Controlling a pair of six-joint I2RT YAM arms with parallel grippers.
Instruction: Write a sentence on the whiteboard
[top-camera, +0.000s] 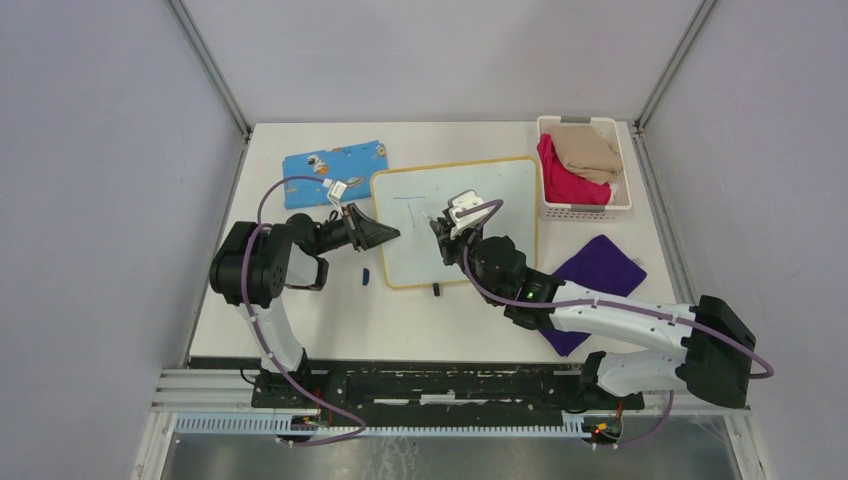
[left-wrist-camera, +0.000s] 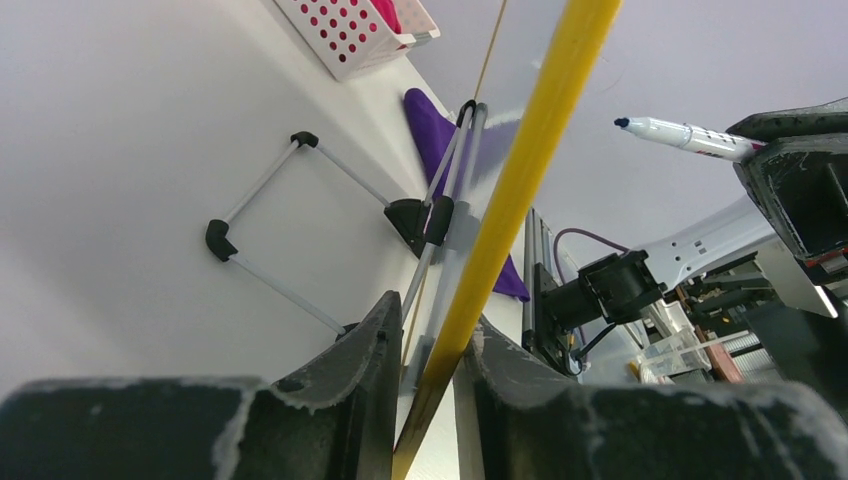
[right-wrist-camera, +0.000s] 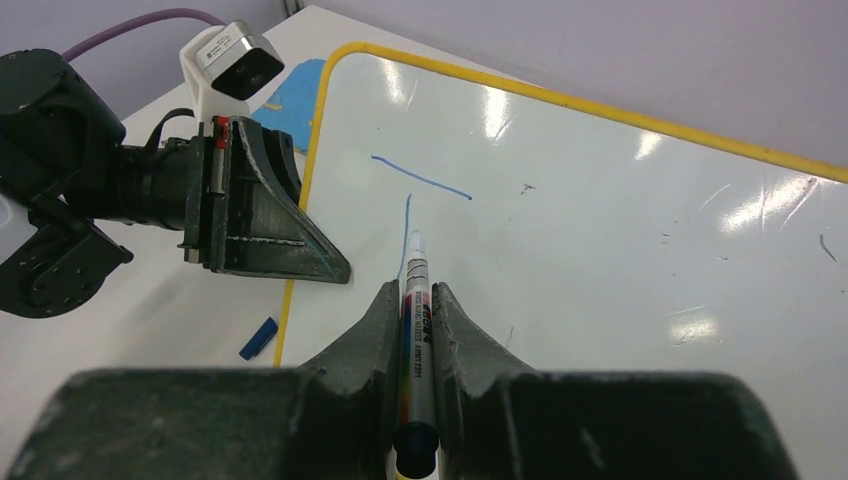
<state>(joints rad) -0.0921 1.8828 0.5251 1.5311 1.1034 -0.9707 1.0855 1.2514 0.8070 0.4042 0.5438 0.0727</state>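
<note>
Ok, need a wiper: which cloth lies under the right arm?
The purple cloth, partly under that arm; the blue patterned cloth lies far left, the others in the basket.

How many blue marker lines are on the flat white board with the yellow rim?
2. One slanted blue stroke lies near the whiteboard's upper left; one downward stroke runs below it to the white marker's tip. The marker may hide more.
</note>
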